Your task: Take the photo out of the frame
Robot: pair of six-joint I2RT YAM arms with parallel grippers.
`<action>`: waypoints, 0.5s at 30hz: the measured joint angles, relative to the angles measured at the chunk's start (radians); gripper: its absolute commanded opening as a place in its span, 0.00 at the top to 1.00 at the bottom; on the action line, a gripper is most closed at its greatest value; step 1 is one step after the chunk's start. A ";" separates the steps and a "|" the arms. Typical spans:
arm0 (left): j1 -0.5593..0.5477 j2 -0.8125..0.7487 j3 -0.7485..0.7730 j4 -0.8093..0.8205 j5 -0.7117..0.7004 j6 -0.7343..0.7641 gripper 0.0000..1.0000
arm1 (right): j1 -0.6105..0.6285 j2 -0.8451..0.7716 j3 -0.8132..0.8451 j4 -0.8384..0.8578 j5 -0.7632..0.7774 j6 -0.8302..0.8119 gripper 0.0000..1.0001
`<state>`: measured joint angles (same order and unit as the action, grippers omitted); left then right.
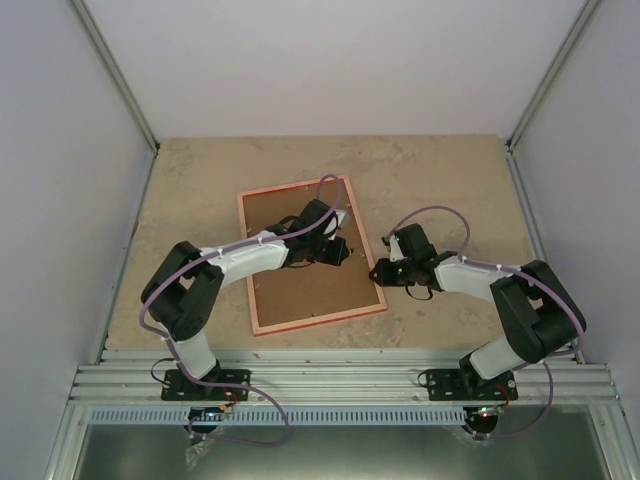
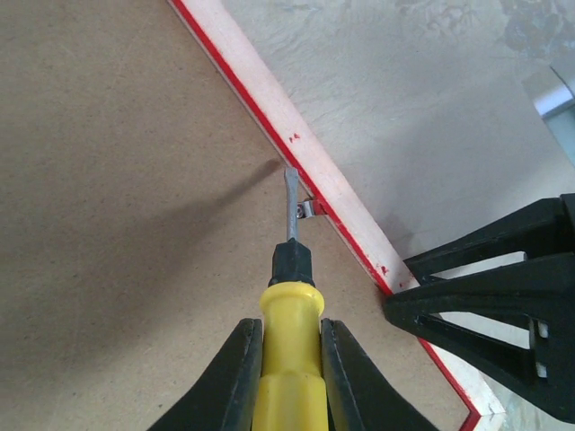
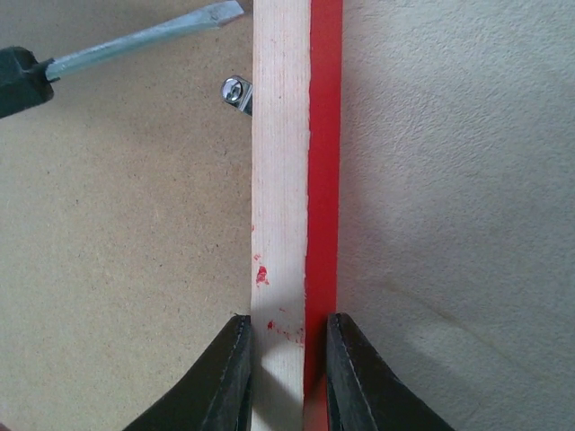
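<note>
Frame (image 1: 300, 290) face down, photo hidden beneath; left fingers (image 2: 235, 382) clamp yellow screwdriver (image 2: 289, 359), right fingers (image 3: 225, 382) pinch frame's edge rail.

The frame (image 1: 300, 290) lay back-up on the worktop (image 1: 450, 170); my right gripper (image 3: 287, 321) straddled its right rail, the screwdriver (image 2: 290, 296) tip just inside.

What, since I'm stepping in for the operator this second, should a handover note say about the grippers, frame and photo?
Left gripper: shut on a yellow-handled screwdriver, blade tip just beside a metal clip on the rail.
Right gripper: closed on the frame, at its side rail.
The frame lies face down on the table, brown backing board up. The photo is not in view.
Done: nothing visibly opened.
Left: probably push this clip and any others aside, lift the board, take out the photo.
</note>
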<state>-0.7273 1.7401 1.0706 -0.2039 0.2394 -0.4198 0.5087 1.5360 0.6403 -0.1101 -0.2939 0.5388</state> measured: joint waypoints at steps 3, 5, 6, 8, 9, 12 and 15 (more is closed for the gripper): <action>0.000 -0.010 -0.001 -0.011 -0.023 0.000 1.00 | 0.002 0.001 0.000 0.002 0.002 0.004 1.00; 0.000 -0.013 -0.001 -0.011 -0.029 0.001 1.00 | 0.003 0.001 0.000 0.003 0.005 0.005 0.99; 0.000 -0.013 -0.001 -0.011 -0.029 0.001 1.00 | 0.004 0.002 0.000 0.005 0.006 0.006 1.00; 0.000 -0.013 -0.001 -0.018 -0.031 0.001 1.00 | 0.005 0.006 0.005 0.006 0.007 0.007 0.99; 0.000 -0.013 -0.001 -0.019 -0.031 0.002 1.00 | 0.005 0.010 0.008 0.006 0.006 0.007 0.99; -0.003 -0.008 0.000 -0.023 -0.032 0.006 1.00 | 0.006 0.015 0.013 0.006 0.007 0.007 1.00; -0.010 0.007 0.005 -0.030 -0.032 0.016 1.00 | 0.006 0.017 0.015 0.006 0.007 0.007 0.99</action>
<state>-0.7376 1.7470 1.0756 -0.2340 0.2077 -0.4034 0.5152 1.5532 0.6556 -0.1043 -0.2871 0.5461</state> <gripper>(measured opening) 0.139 0.193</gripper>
